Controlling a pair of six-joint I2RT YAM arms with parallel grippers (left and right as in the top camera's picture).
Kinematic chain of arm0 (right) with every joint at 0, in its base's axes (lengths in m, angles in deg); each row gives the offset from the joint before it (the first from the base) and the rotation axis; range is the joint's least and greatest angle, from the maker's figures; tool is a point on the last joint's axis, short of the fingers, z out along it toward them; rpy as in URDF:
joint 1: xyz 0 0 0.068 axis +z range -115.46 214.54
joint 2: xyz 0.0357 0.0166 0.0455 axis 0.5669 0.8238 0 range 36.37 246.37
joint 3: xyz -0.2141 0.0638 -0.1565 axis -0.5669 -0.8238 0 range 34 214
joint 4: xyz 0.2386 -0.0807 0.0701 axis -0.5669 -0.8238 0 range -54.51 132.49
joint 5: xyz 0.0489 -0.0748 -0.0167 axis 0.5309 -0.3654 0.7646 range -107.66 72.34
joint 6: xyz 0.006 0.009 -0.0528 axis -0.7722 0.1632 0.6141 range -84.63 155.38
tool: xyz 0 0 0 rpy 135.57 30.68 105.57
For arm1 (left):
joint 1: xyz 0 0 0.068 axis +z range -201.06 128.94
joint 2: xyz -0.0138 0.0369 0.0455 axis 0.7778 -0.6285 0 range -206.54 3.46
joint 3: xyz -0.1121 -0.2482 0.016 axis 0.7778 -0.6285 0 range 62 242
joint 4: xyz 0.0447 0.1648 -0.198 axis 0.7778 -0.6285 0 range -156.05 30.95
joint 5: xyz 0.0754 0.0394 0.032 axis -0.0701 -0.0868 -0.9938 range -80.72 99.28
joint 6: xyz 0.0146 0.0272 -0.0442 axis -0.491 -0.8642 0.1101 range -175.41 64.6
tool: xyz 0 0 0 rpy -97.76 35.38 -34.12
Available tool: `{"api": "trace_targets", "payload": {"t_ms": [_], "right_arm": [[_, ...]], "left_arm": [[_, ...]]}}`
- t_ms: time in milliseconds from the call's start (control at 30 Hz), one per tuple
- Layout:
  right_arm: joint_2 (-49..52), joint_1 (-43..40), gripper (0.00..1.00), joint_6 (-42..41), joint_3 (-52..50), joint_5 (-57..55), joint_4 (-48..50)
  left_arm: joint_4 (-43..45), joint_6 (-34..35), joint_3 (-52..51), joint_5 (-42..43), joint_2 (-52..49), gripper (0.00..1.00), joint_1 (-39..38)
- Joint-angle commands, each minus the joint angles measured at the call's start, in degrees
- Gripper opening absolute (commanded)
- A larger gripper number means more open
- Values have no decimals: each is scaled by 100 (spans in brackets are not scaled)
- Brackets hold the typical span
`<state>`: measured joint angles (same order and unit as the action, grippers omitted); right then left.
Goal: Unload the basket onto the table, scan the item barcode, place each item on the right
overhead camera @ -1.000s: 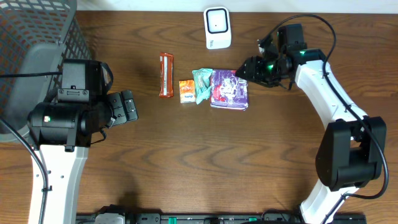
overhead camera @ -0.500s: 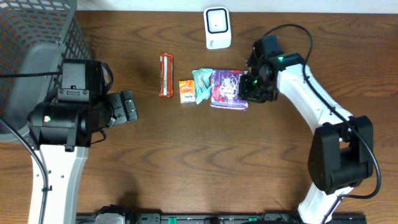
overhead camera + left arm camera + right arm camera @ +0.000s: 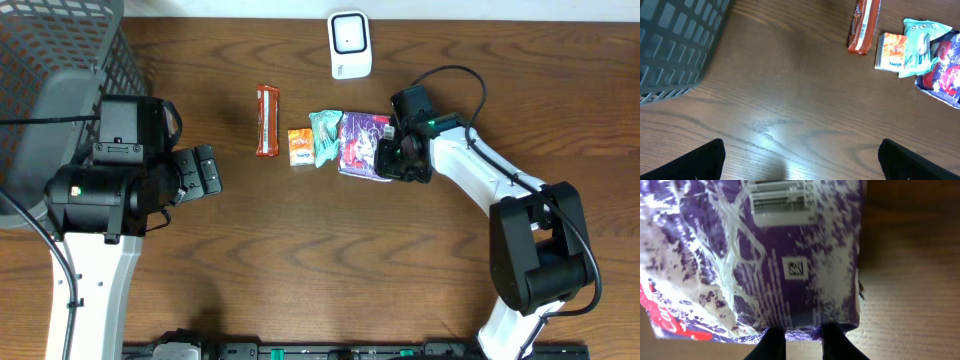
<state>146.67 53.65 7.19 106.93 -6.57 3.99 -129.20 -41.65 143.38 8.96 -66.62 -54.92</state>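
Foil packet (image 3: 790, 255), crinkly purple, pinched by right gripper (image 3: 803, 332).

The left arm (image 3: 95, 200) fills the left side of the overhead frame. Its white link runs up from the bottom edge to a bulky black wrist. The left gripper (image 3: 205, 170) points toward the frame's centre with its jaws spread wide. The right arm (image 3: 500, 185) runs up from the lower right, bends at a black joint and stretches left to mid-frame. There the right gripper (image 3: 388, 158) has its jaws pinched on the edge of a purple packet (image 3: 362, 140).
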Motion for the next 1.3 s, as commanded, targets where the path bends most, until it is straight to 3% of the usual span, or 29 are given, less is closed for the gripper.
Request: {"api": "trace_targets", "payload": {"t_ms": [0,233,467,567,800,1033,1100,1167,1200,1267], "right_arm": [[61,-116,17,-223,-96,-857,98],[61,-520,16,-87,-76,-1047,103],[59,-627,24,-24,216,-533,-35],[59,-621,35,-24,474,-369,-210],[59,-605,51,282,1471,-332,-1429],[59,-503,64,581,2114,743,-2267],[61,-452,84,586,2103,1075,-2267],[61,-378,95,619,2103,1198,-2264],[61,-339,99,619,2103,1196,-2264],[61,-234,99,627,2103,1191,-2258]], "left_arm": [[-13,74,22,-11,11,98,7],[-13,74,22,-11,11,98,7],[-13,74,22,-11,11,98,7],[-13,74,22,-11,11,98,7],[-13,74,22,-11,11,98,7],[-13,74,22,-11,11,98,7],[-13,74,22,-11,11,98,7],[-13,74,22,-11,9,98,7],[-13,74,22,-11,11,98,7],[-13,74,22,-11,11,98,7]]}}
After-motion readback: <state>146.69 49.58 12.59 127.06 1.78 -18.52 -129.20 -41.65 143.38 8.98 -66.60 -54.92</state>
